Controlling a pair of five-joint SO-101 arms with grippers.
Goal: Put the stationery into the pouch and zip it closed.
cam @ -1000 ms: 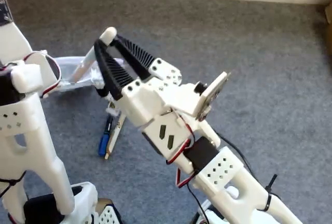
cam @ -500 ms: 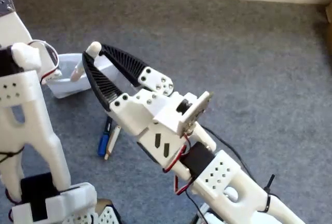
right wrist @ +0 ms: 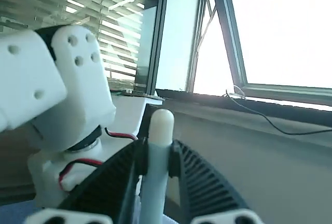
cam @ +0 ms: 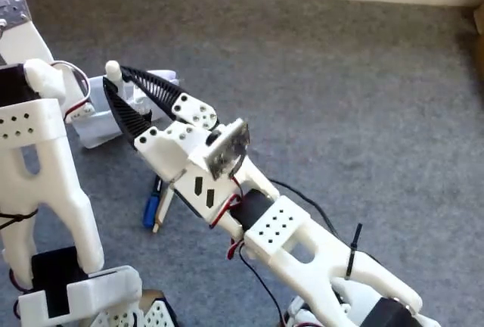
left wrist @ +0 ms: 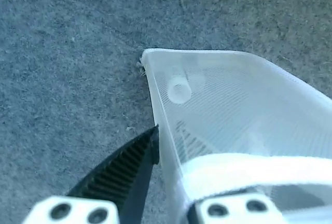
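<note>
White pen (right wrist: 161, 123), seemingly light and stiff, clamped near one end by right gripper (right wrist: 155, 154); left gripper (left wrist: 166, 172) pinches limp pouch (left wrist: 233, 110) rim

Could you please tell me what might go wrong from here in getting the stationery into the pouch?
1. The white pen in the right gripper could catch the rim of the pouch instead of entering. The left gripper holds the pouch by one edge, so it may fold.
2. The blue pen lies on the carpet beneath the right arm, which could knock it if it drops.
</note>
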